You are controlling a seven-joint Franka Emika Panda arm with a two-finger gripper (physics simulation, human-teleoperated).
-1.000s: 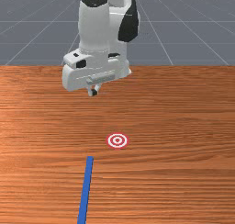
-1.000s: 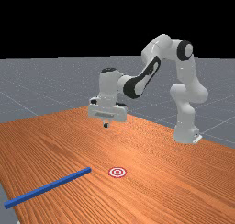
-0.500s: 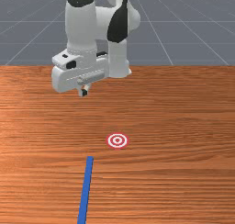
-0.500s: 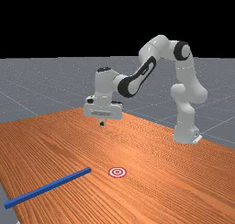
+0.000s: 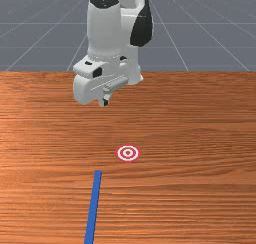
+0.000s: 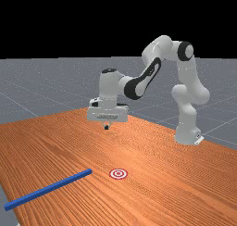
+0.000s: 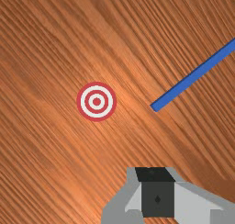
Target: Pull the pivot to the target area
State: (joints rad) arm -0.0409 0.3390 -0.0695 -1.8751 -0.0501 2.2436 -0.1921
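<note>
The single blue bar (image 6: 48, 189), the thing to be pulled, lay flat on the surface (image 5: 200, 138), apart from the round red-and-white target (image 5: 128, 153). You saw a short stretch of wood between its near end and the target. In the front view the bar sloped down to the picture's bottom edge, just to the front view's left of the target. In the far view its other end reached the surface's rim, and you could not tell how far it jutted out. Your hand (image 5: 104, 102) hung above the wood on the arm's side of both, its fingers together, well apart from the bar. Around the target you had wide wood on every side. Farther back stood the arm's base (image 6: 187, 133). You counted one bar, one target and one arm (image 6: 150, 79).
</note>
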